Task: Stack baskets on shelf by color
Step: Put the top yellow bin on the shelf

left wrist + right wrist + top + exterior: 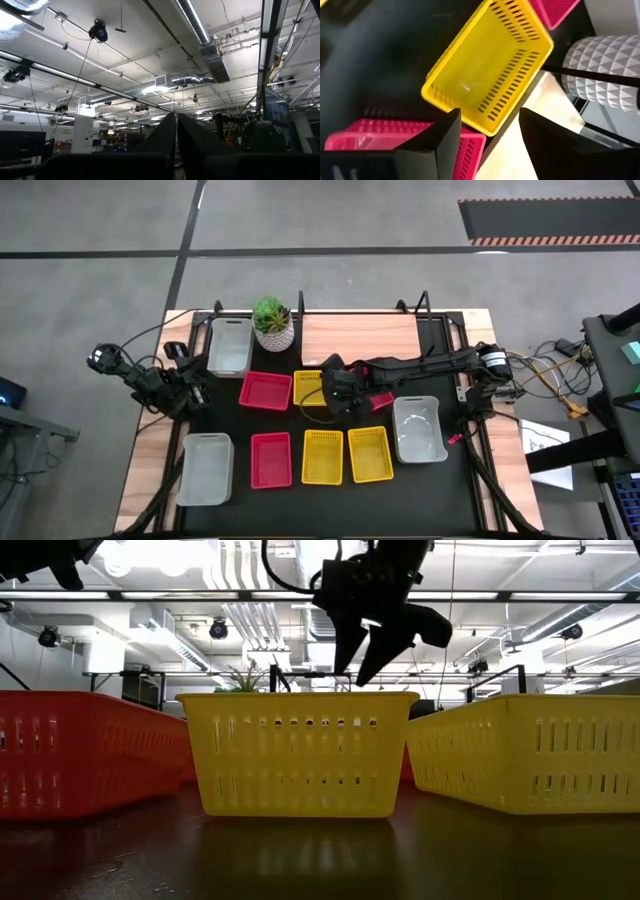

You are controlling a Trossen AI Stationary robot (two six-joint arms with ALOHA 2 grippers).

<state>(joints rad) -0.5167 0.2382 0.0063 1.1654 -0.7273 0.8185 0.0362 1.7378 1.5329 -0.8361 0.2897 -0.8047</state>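
Several baskets sit on the black table. In the far row are a grey one [230, 345], a pink one [265, 390] and a yellow one [309, 386]. The near row holds grey [205, 468], pink [270, 458], two yellow [322, 456] [370, 453] and grey [418, 428]. The wooden shelf board [360, 338] lies at the far edge. My right gripper [335, 392] [490, 120] hangs open above the far yellow basket [490, 65], over its right end, touching nothing. My left gripper [176, 125] is shut, pointing up, at the table's left edge [185, 388].
A white plant pot [273, 328] [605, 65] stands left of the shelf board. A further pink basket [380, 135] [380, 401] lies partly under my right arm. Black shelf posts [300, 305] rise at the far edge. Cables trail off the right side.
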